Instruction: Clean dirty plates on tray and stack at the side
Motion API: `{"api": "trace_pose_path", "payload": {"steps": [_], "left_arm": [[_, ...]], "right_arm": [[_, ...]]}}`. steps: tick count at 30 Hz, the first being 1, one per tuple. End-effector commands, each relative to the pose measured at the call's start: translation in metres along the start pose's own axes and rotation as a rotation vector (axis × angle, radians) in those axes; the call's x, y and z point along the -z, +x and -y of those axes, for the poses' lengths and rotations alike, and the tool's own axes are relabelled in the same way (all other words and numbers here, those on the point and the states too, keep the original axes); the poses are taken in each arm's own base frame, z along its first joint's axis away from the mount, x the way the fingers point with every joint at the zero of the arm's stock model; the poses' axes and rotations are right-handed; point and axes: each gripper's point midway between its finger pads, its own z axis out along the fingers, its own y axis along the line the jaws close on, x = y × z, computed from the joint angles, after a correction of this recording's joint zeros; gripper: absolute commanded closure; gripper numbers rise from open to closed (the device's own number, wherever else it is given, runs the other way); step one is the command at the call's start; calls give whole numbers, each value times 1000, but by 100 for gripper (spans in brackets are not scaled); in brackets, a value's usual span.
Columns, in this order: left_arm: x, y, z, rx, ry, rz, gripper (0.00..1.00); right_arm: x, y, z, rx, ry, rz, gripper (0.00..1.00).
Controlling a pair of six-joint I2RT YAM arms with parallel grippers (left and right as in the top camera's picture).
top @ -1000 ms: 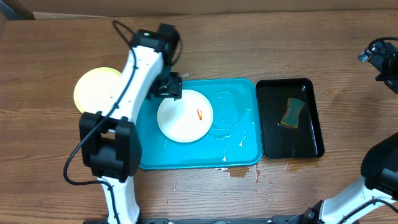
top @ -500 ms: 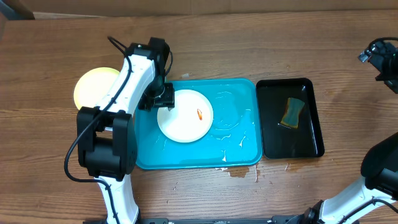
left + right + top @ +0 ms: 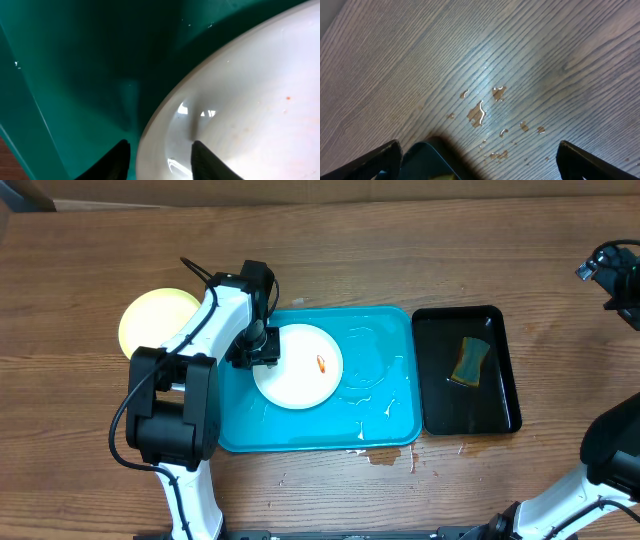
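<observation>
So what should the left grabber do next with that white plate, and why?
Probably squeeze the left gripper shut on the rim of the white plate. Its fingers sit either side of that rim, one over the tray, one inside the plate, with gaps showing, so nothing is pinched yet. A firm pinch comes before any lift.

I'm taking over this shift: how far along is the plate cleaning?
Looks done: the pale yellow plate lies on the table beside the turquoise tray, no smear on its visible part. In hand: the left gripper straddles the rim of the white plate on the tray, not visibly clamped. Left: that plate's orange smear is unwiped, the sponge sits in the black tray, the right gripper hangs open.
</observation>
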Motion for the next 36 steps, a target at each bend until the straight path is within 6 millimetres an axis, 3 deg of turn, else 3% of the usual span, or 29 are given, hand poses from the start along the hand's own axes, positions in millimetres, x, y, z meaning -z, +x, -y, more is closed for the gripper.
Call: {"api": "trace_pose_path", "payload": {"steps": [1, 4, 7, 11, 18, 28, 36], "left_arm": [[3, 1, 0, -4, 4, 21, 63], [-2, 6, 0, -4, 3, 6, 65], [-6, 11, -2, -3, -1, -8, 75], [-7, 10, 0, -4, 7, -6, 77], [-7, 9, 6, -4, 40, -3, 95], [-9, 2, 9, -4, 57, 29, 96], [-23, 6, 16, -6, 106, 27, 96]], "right_arm": [[6, -5, -2, -7, -10, 22, 0], [6, -5, -2, -7, -10, 22, 0], [6, -5, -2, -7, -10, 22, 0], [6, -5, -2, -7, -10, 22, 0], [6, -5, -2, -7, -10, 22, 0], [6, -5, -2, -7, -10, 22, 0], [6, -5, -3, -7, -14, 20, 0]]}}
